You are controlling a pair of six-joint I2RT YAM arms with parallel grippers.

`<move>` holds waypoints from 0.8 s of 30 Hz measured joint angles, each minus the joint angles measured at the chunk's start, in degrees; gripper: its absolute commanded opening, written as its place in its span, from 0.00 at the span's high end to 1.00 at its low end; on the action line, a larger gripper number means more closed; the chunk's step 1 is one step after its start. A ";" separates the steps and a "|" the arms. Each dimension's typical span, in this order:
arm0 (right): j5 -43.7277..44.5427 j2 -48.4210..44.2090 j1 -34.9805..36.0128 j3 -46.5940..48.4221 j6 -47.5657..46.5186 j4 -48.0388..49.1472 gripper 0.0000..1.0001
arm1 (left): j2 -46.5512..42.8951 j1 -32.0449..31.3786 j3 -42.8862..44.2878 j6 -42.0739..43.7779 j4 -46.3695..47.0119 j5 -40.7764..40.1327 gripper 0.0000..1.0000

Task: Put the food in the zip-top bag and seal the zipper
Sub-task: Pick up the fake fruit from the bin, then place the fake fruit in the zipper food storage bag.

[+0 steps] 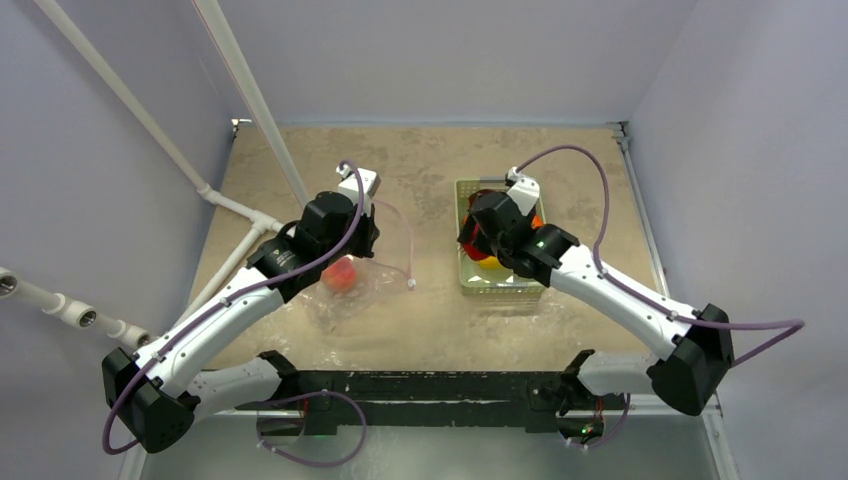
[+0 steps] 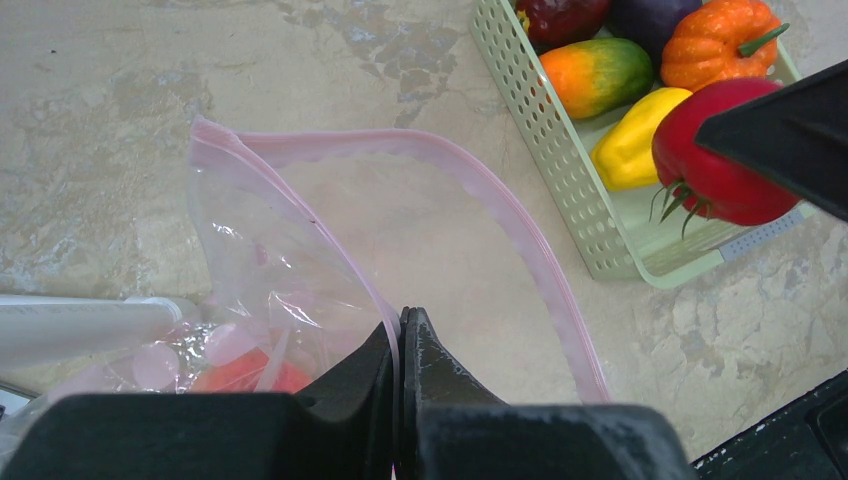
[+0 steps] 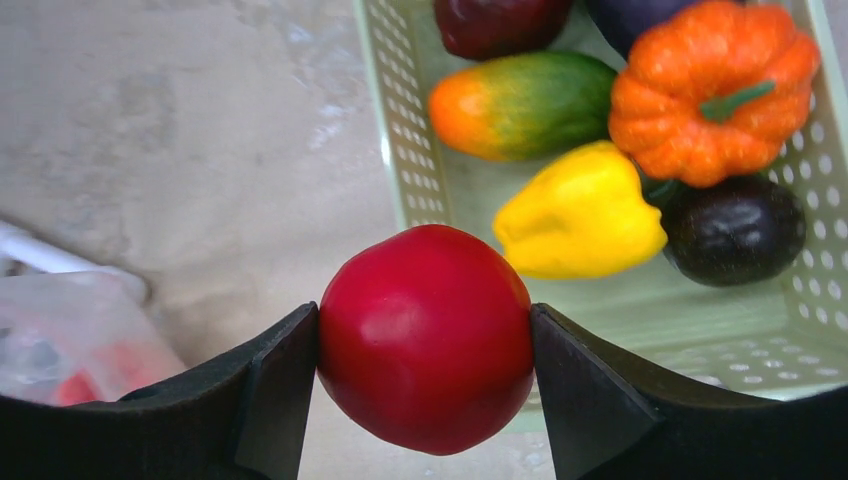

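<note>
We are in the loading step. The right jaws are spread wide around a red fruit (image 3: 425, 338), pinching it on both sides above the basket (image 3: 400, 170), over its bag-side wall. The left jaws are pressed together on the near lip of the zipper (image 2: 500, 215), holding the zip-top bag (image 2: 420, 240) open on the bench (image 2: 120, 120) beside the basket. One reddish piece (image 2: 245, 372) lies inside. Next, we judge, the fruit must cross from the basket to the bag's mouth, come low, and be released.

Clear bag (image 2: 300, 240) unzipped — reddish food (image 2: 245, 372) inside, maybe peach.
</note>
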 measured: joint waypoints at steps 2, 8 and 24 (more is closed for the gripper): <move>-0.13 -0.85 0.00 1.62 -1.36 0.44 0.83 | 0.00 0.00 0.00 0.00 0.00 0.00 1.00; -2.93 -3.87 0.07 6.10 -5.90 4.66 0.83 | 0.00 0.00 0.00 0.00 0.00 -0.02 1.00; -15.37 -2.32 3.91 11.32 -12.20 16.59 0.83 | 0.00 0.00 0.00 0.00 0.00 -0.02 1.00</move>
